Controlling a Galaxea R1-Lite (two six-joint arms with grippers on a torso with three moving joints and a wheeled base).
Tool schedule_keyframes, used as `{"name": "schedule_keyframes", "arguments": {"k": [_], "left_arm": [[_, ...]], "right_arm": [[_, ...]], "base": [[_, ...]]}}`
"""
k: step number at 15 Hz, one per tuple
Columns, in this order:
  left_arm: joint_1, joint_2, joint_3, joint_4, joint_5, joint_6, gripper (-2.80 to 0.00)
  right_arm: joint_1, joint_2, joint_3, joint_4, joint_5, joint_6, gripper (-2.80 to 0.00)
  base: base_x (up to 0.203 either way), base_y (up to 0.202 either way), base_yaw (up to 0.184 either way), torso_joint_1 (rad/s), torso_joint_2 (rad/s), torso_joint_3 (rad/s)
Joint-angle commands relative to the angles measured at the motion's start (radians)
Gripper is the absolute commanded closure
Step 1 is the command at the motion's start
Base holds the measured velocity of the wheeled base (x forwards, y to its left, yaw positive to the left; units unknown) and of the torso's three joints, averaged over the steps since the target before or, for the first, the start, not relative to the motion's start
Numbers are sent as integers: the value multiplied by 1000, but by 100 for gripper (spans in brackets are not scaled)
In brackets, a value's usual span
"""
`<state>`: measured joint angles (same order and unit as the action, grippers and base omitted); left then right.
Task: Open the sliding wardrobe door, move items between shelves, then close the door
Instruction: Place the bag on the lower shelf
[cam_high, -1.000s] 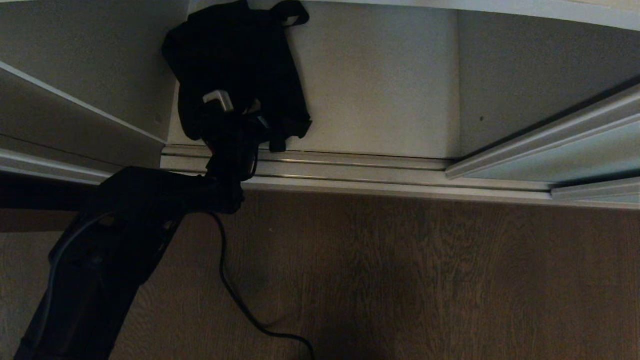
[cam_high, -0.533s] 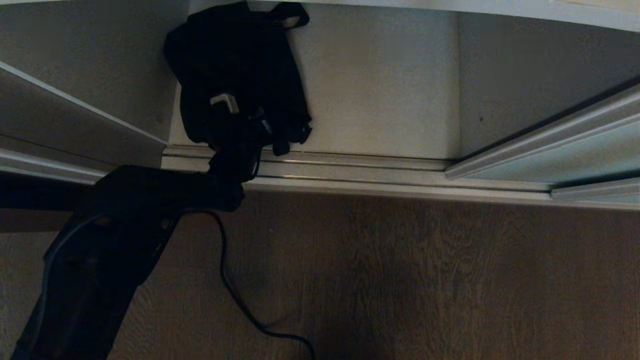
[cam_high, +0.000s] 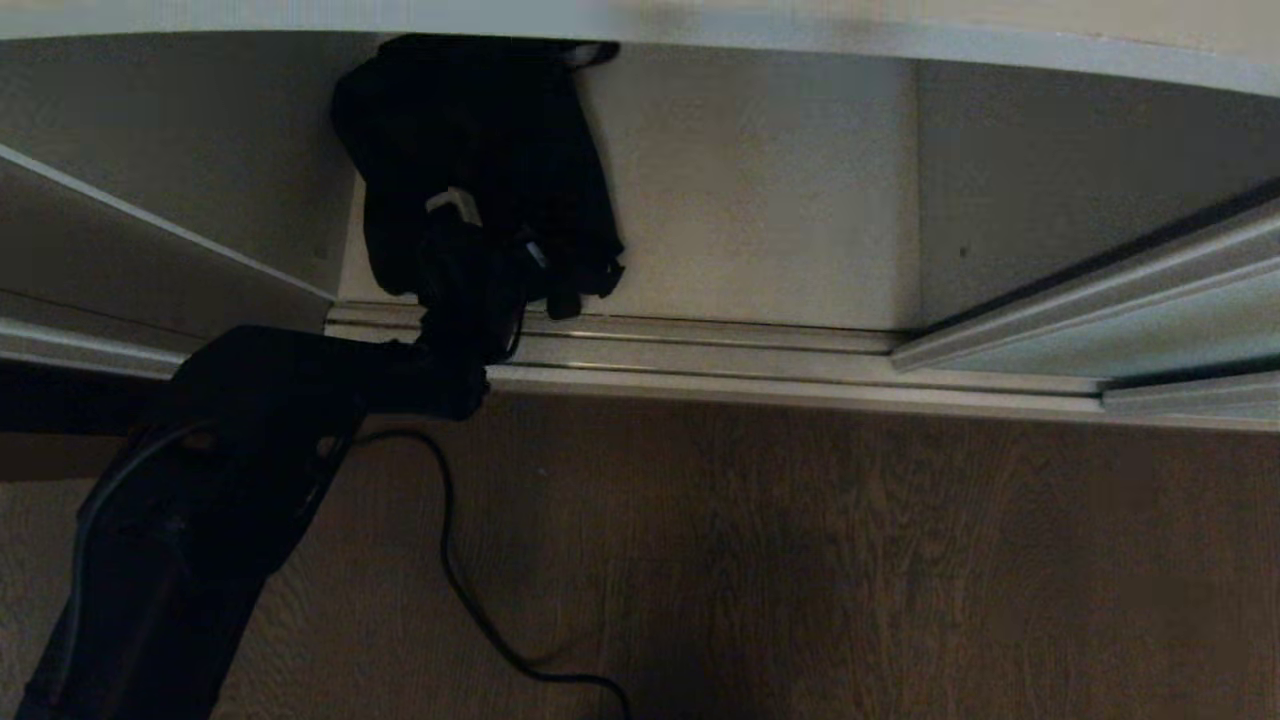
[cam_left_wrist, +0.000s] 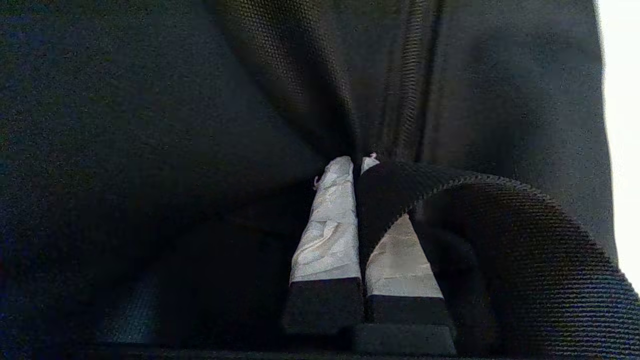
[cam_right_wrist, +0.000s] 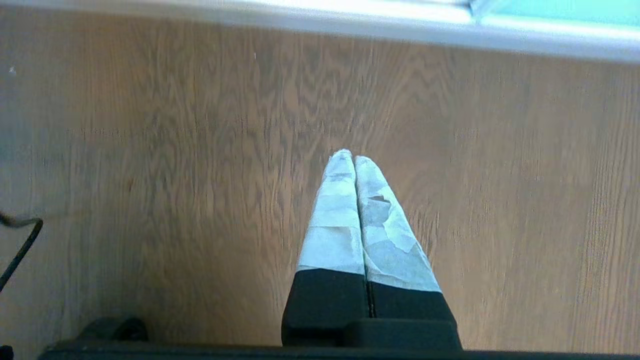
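Observation:
The item, a floppy black fabric bag (cam_high: 480, 150), is bunched up at the left of the open wardrobe, above the white bottom shelf (cam_high: 760, 190). Its top is hidden behind the front edge of a higher shelf (cam_high: 850, 40). My left gripper (cam_high: 455, 210) is shut on it. In the left wrist view the taped fingers (cam_left_wrist: 330, 225) of the left gripper (cam_left_wrist: 357, 161) are pressed together on a woven black strap (cam_left_wrist: 450, 195), and bag cloth (cam_left_wrist: 175, 125) fills the picture. The sliding wardrobe door (cam_high: 1130, 335) stands slid to the right. My right gripper (cam_right_wrist: 354, 156) is shut and empty over the wooden floor.
A grooved metal floor track (cam_high: 700, 350) runs along the wardrobe's front. The wooden floor (cam_high: 850, 560) lies before it, with a black cable (cam_high: 470, 600) lying on it and running under my left arm. A side panel (cam_high: 150, 250) bounds the compartment on the left.
The whole head view has shifted down a little, bringing the higher shelf's edge further into view. My left wrist has tilted with the bag still held. The right arm has not moved.

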<state>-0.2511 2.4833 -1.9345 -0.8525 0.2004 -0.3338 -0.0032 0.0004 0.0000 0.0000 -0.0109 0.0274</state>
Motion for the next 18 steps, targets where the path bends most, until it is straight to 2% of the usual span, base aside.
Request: {"name": "schedule_keyframes", "arguments": {"k": [1,4,9,12,18], "left_arm": [[1,3,-3,18,-1,-4,0],[1,1,-1,15,3,1,0],[0,-45,-1,0,70,2,0],[-1,-103,13,11,113,-32,0],[-15,-233,167,18,109,-28,0]], "right_arm": [[0,-3,2,0,0,0,0],[0,-3,1,0,0,0,0],[0,-3,0,0,0,0,0],[0,-3,1,0,0,0,0],[0,-3,0,0,0,0,0]], "base": [[176,0,2,2,-6,-2],[49,0,1,1,-4,1],[0,0,0,0,0,0],[0,0,0,0,0,0],[0,0,0,0,0,0]]}}
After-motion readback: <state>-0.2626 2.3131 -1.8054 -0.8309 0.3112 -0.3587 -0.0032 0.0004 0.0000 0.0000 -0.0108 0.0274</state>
